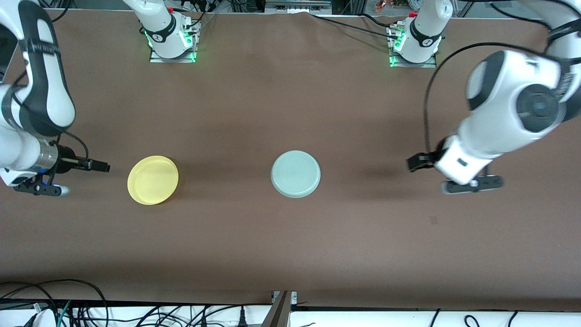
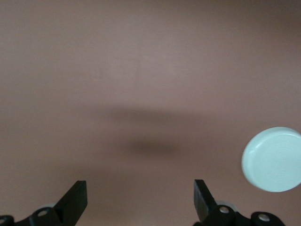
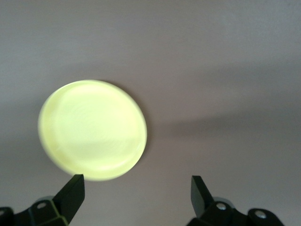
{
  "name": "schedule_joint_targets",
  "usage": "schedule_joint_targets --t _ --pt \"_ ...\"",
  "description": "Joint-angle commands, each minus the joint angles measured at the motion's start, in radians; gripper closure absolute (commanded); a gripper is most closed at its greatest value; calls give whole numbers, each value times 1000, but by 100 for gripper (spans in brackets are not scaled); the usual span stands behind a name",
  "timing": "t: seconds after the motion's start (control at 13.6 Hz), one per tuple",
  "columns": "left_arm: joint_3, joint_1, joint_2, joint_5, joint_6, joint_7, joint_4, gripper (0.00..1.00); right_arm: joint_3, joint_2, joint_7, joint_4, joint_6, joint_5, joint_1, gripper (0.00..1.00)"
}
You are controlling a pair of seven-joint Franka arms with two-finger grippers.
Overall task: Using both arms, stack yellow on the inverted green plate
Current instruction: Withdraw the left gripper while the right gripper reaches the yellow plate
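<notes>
Both pairs of fingers are spread wide with nothing between them. In the left wrist view the two black fingertips (image 2: 75, 200) stand well apart over bare brown table (image 2: 150, 70), and in the right wrist view the fingertips (image 3: 73, 193) are parted the same way.

The left gripper (image 2: 140, 201) hangs above the table toward the left arm's end, well apart from the green plate (image 2: 273, 159), which shows at the edge of its wrist view. From the front, the left gripper (image 1: 472, 184) sits at the end of the bent white left arm (image 1: 508, 113), clear of any plate.

The right gripper (image 3: 136, 195) is up over the table just beside the yellow plate (image 3: 92, 130), which fills much of its wrist view. From the front, the right gripper (image 1: 41, 188) is at the right arm's end of the table, with the right arm (image 1: 36, 77) above it.

The yellow plate (image 1: 153, 180) lies rim up on the table (image 1: 290, 254), toward the right arm's end. The green plate (image 1: 295, 174) lies upside down near the middle of the table, with faint rings on its upturned underside. The two plates are well apart, side by side, about equally near the front camera.
</notes>
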Motion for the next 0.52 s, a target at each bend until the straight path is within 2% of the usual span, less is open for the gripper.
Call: schedule_joint_targets --t 0.0,0.15,0.37,0.44 --pt "60 8 -67 -27 -19 82 -26 0 16 96 -53 11 86 89 -48 0" --pt "68 43 -96 -25 -57 128 -27 0 14 151 -107 11 162 168 -51 0" --pt "96 75 -142 -25 -128 226 -27 0 19 217 -162 3 178 250 -72 3" --pt "108 80 -154 -25 -151 255 -27 0 17 220 -179 -3 180 279 -71 18"
